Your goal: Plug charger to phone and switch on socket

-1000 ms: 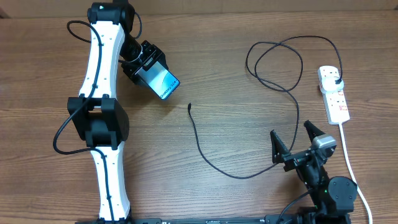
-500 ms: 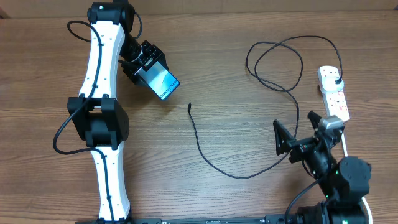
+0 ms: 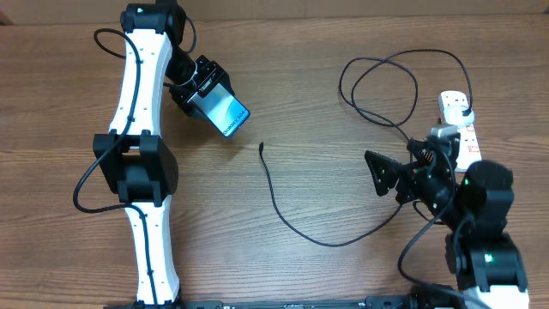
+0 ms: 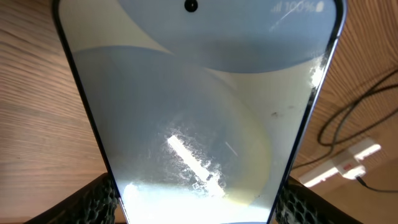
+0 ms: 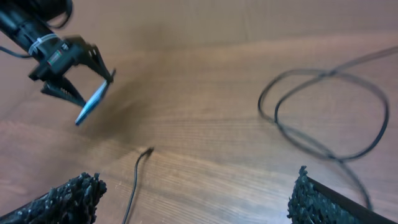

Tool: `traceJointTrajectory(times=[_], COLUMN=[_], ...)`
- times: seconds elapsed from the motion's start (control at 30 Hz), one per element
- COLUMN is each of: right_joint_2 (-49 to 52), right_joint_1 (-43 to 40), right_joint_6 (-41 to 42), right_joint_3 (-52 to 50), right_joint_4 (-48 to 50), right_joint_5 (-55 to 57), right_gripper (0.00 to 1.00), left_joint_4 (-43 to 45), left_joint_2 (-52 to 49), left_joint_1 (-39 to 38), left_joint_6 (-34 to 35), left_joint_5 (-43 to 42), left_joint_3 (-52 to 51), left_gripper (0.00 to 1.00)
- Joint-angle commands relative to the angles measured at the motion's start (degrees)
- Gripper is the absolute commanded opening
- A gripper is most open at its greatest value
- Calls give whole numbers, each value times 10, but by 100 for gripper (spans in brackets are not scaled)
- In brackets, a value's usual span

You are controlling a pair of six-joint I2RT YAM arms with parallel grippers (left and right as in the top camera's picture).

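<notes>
My left gripper (image 3: 206, 96) is shut on the phone (image 3: 225, 115), light-blue screen up, held at the back left of the table; the phone fills the left wrist view (image 4: 199, 106) between the two fingers. The charger cable (image 3: 292, 221) lies on the table, its connector tip (image 3: 261, 146) free near the middle, loops (image 3: 377, 86) at the back right, and its black plug (image 3: 464, 113) sits in the white socket strip (image 3: 463, 137). My right gripper (image 3: 396, 168) is open and empty above the table right of the cable. In the right wrist view the tip (image 5: 148, 151) lies ahead between the open fingers.
The socket's white cord (image 3: 477, 206) runs toward the front right, under my right arm. The left arm's white links (image 3: 141, 129) stretch along the left side of the wooden table (image 3: 326, 112).
My right gripper has risen and moved back and slightly left, toward the cable and the socket strip, staying open. The left arm and phone have not moved.
</notes>
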State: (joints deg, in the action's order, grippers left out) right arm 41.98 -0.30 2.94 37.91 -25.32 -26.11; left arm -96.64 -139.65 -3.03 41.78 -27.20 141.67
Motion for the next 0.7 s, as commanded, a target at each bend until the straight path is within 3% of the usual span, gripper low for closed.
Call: traceJointTrajectory(times=[0.0,0.33,0.43,0.67], right_joint_2=[37,128,141,151], right_joint_1=[2,2,2,2], right_joint_6=[1,1,1,1], right_joint_3=[45,57,57,57], right_joint_4=[-23,-53,-53,-52], right_joint_5=[-17,-82,-104,-151], right_gripper=[100,100,100,100], left_joint_4=[-2,-2,-2,-2], left_joint_2=[3,3,3,3], left_joint_1=[-5,-4,-4,-4], left_joint_6=[-10,-9,-9,-9], left_joint_5=[-58,-220,-242,-292], left_joint_3=[-1,-1,-1,-1], left_gripper=[21,19,4,4])
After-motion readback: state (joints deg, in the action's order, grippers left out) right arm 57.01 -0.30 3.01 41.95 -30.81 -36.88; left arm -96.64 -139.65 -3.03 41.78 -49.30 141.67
